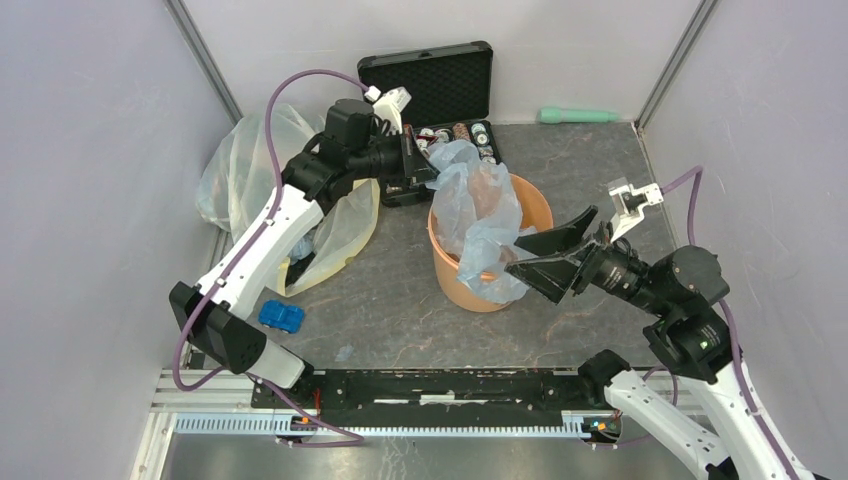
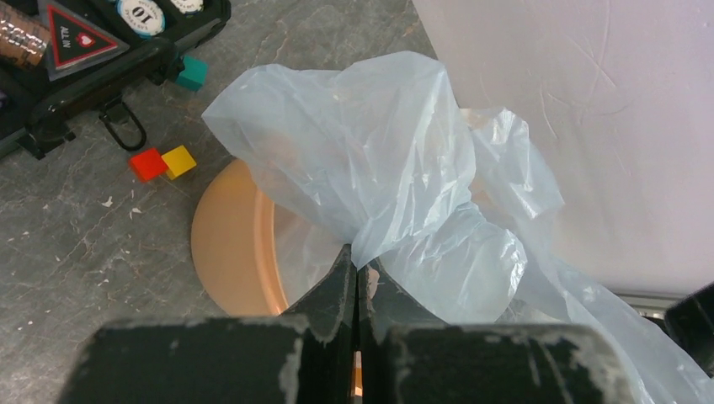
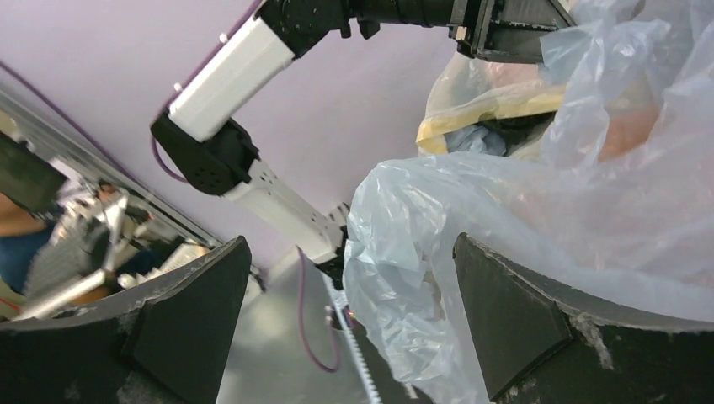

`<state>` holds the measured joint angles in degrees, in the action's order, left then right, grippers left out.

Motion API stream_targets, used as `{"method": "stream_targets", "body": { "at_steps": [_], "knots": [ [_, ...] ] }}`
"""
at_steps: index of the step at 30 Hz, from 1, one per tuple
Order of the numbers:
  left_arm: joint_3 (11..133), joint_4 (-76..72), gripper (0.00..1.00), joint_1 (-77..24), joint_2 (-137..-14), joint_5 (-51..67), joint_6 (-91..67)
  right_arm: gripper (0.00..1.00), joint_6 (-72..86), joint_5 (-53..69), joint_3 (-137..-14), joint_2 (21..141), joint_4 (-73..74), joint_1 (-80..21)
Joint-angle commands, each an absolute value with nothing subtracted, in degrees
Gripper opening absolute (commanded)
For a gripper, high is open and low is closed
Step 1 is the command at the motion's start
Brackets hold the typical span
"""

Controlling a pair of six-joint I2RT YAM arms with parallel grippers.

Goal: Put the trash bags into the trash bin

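Note:
The pale blue trash bag lies bunched over the orange-tan trash bin, with a fold hanging down the bin's front right side. My left gripper is shut on the bag's upper left edge above the bin's far rim. In the left wrist view the jaws pinch the bag over the bin. My right gripper is open at the bin's right side, its jaws either side of the hanging fold, not touching it that I can see.
A large yellowish bag lies left under the left arm. A black foam-lined case with poker chips stands behind the bin. A blue toy car lies front left, a green stick at the back wall. Small red and yellow blocks lie near the case.

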<state>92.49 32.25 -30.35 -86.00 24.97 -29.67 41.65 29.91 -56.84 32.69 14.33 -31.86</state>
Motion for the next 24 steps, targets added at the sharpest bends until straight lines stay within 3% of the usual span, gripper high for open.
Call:
{"method": "stream_targets", "body": {
  "at_steps": [1, 11, 24],
  "knots": [
    [91.16, 28.83, 0.02, -29.98, -83.90, 24.00, -32.07, 0.98, 55.53, 22.73, -57.36, 29.86, 12.59, -31.88],
    [92.16, 30.47, 0.02, -30.02, -83.33, 22.25, -31.24, 0.98, 61.03, 27.55, -58.48, 31.24, 12.14, -31.90],
    [93.78, 31.20, 0.02, -29.82, -82.88, 22.41, -31.55, 0.98, 51.76, 22.73, -64.03, 37.62, 20.21, -31.90]
  ]
}}
